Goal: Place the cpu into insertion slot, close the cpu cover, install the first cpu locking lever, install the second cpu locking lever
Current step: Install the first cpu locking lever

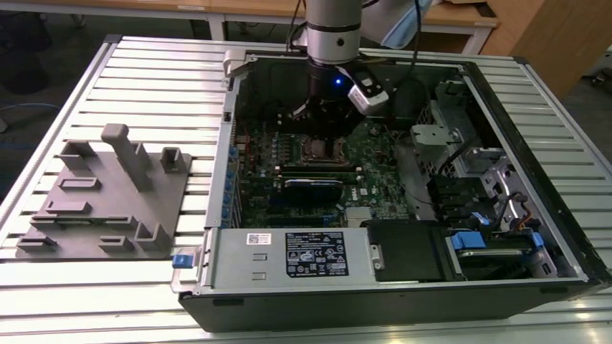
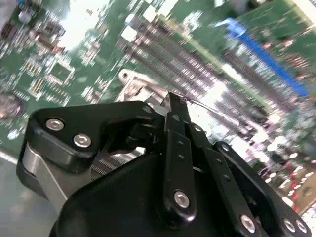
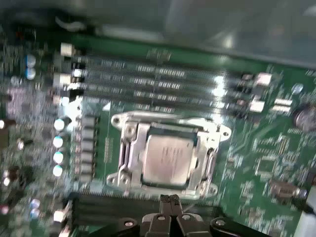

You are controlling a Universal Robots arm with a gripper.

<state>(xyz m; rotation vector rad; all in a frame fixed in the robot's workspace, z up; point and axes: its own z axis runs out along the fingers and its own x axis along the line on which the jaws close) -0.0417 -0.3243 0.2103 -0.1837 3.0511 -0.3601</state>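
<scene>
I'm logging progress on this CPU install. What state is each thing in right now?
cpu: seated flat, metal top up.
cpu cover: down, framing the chip.
gripper: shut, tips near the cover's edge.
computer case: lying on its side, open.

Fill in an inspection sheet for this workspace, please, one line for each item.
Surface: slatted metal table bearing an open computer case.
Job's things: cpu lies under the closed cpu cover, showing through its window.
Clutter: grey fixture block beside the case, on the exterior view's left.
Grippers: gripper shut, low over the motherboard near the cover's edge.
Cables: black cable beside the arm; wires inside the case.
Surroundings: wooden desks behind the table.
</scene>
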